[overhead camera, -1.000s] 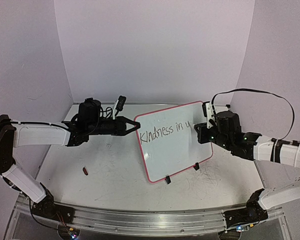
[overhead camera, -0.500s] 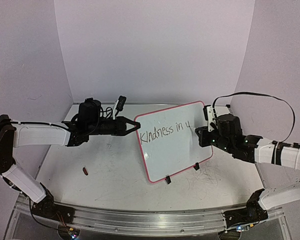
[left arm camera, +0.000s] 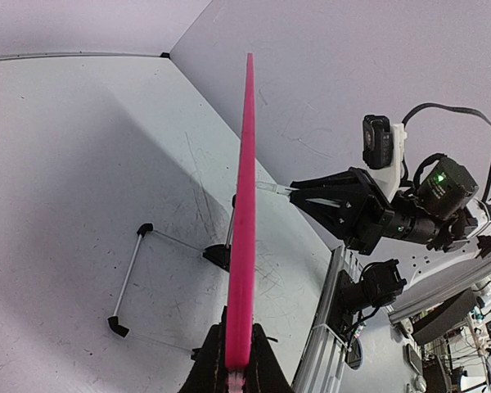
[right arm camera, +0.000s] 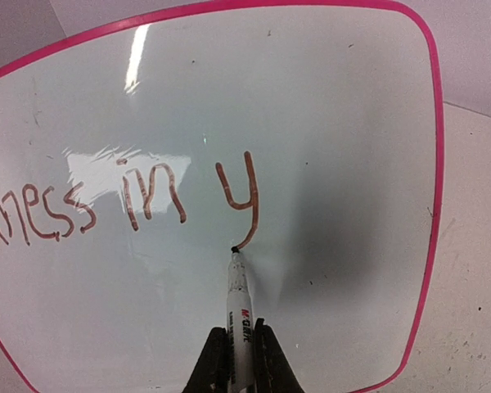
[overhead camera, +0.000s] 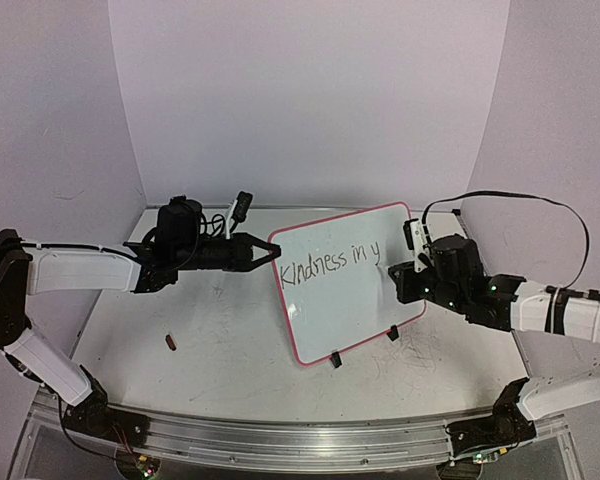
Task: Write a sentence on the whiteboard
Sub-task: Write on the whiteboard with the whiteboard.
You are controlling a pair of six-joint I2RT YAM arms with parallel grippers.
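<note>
The whiteboard [overhead camera: 350, 300], white with a pink rim, stands tilted on its black clip feet [overhead camera: 335, 360] in the middle of the table. My left gripper [overhead camera: 271, 252] is shut on its left edge; in the left wrist view the pink rim [left arm camera: 245, 205] runs up from between the jaws of the left gripper [left arm camera: 238, 337]. The sentence [overhead camera: 330, 264] reads "Kindness in y". My right gripper [right arm camera: 240, 337] is shut on a white marker [right arm camera: 240, 299], whose black tip touches the board at the bottom of the "y" [right arm camera: 240, 201].
A small dark red cap [overhead camera: 170, 342] lies on the scuffed white table [overhead camera: 210, 330] at front left. A metal rail [overhead camera: 280, 440] runs along the near edge. A wire stand [left arm camera: 129, 277] lies behind the board.
The right gripper has moved down and slightly right with the marker, drawing a tail that turns the last letter from "u" into "y". The left arm and board have held still.
</note>
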